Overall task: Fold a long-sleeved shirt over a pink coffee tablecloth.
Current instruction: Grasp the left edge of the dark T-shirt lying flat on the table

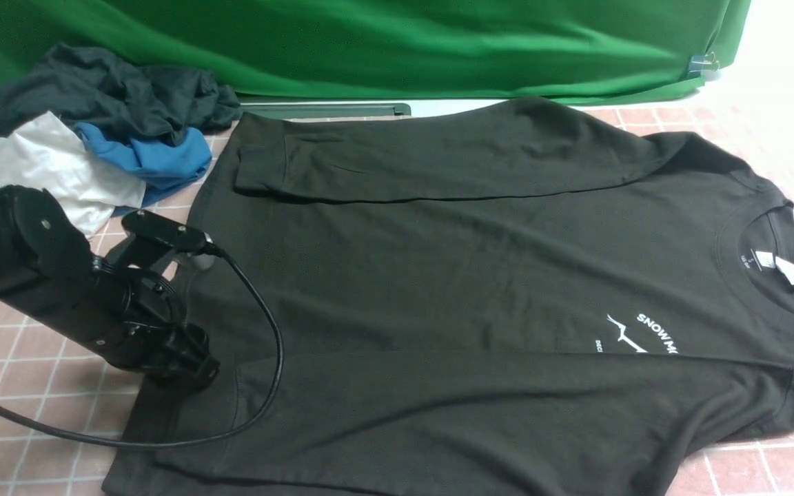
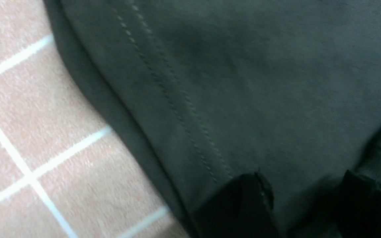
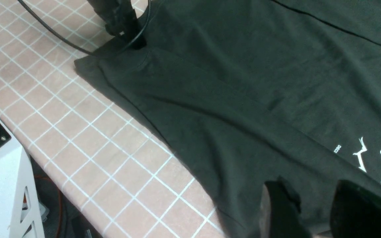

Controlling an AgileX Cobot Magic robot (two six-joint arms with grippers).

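matt knit shirt (image 1: 438, 275), soft napped tablecloth (image 1: 25, 386)

The shirt (image 1: 438, 275) is black with a white chest print (image 1: 645, 334) and white neck label (image 1: 783, 265). The tablecloth (image 1: 38, 413) is dusty pink with a thin white grid. Along the top the backdrop (image 1: 369, 41) is green; the upper-left heap (image 1: 94, 138) is black, blue and white.

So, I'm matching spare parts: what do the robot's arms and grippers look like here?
The left arm is black, built of cylindrical segments with small silver screws; a black cable loops from its wrist. The left gripper and right gripper each end in two blunt black fingers. No markings show.
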